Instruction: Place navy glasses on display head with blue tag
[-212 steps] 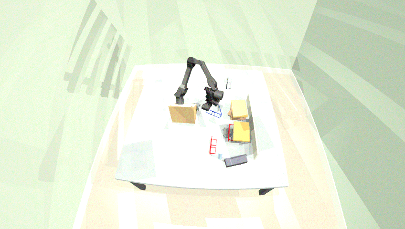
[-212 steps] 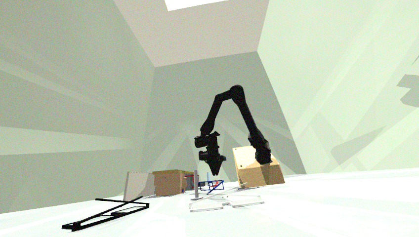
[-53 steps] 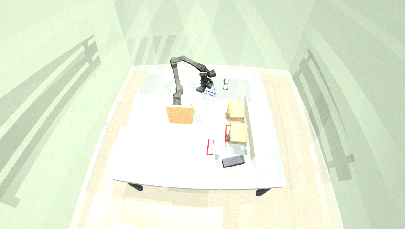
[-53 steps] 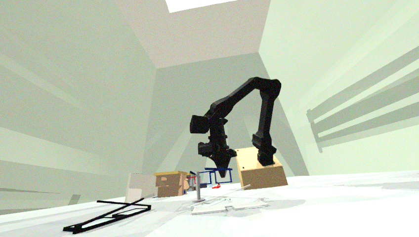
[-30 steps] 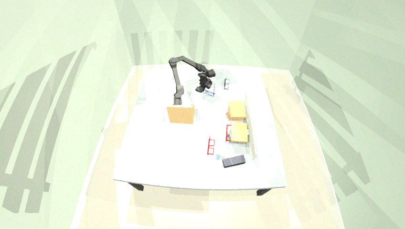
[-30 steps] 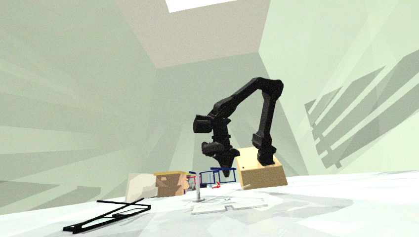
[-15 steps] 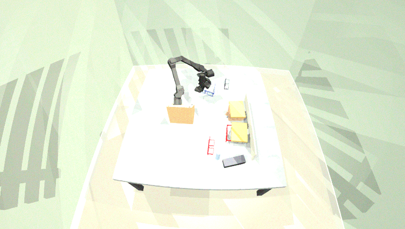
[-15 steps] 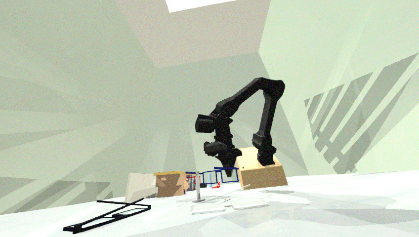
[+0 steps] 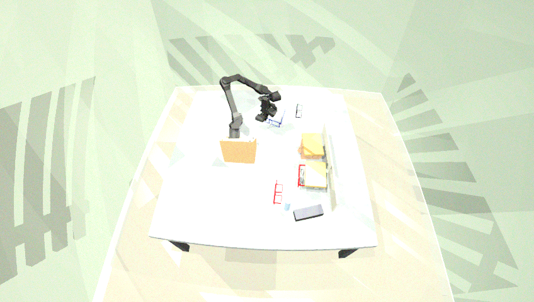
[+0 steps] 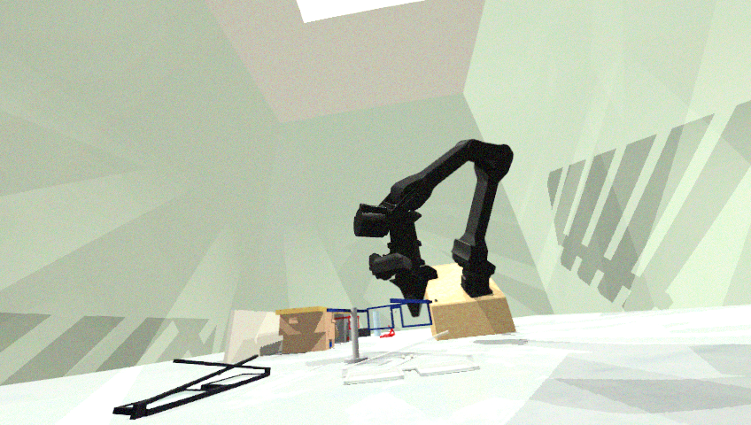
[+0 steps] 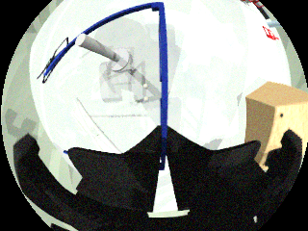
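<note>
My gripper is shut on the navy glasses and holds them above the table beside a grey post. Their rims hang upright in the exterior view; which part is pinched is partly hidden by the fingers. One display head has a yellow top and bare face, with a small blue mark low at its side, probably its tag. The other head wears red glasses. The gripper is well away from both heads.
The grey post stands close to the navy glasses. White glasses and black glasses lie nearby. Loose red glasses, a blue cup and a dark case are farther off. A panel stands behind the heads.
</note>
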`<state>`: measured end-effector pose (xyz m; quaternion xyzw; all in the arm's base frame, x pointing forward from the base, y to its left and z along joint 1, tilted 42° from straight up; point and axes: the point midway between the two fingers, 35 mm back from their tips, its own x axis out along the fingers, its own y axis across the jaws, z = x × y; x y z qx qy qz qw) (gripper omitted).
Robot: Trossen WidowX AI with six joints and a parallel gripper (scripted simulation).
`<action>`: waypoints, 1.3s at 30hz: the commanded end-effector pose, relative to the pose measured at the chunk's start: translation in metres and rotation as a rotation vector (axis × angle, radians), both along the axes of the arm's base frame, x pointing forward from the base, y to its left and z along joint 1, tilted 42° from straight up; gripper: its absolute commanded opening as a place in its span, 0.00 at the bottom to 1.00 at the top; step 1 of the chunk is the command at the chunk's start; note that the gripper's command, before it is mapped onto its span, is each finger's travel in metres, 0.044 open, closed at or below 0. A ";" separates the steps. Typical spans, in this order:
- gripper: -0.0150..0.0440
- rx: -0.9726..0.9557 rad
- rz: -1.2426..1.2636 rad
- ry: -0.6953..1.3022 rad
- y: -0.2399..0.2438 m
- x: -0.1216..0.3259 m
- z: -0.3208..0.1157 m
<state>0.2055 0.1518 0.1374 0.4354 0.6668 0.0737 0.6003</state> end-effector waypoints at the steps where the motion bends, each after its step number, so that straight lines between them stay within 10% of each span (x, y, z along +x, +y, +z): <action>1: 0.25 -0.001 -0.003 0.000 0.000 -0.004 0.000; 39: 0.25 0.000 -0.003 0.000 0.003 -0.014 0.001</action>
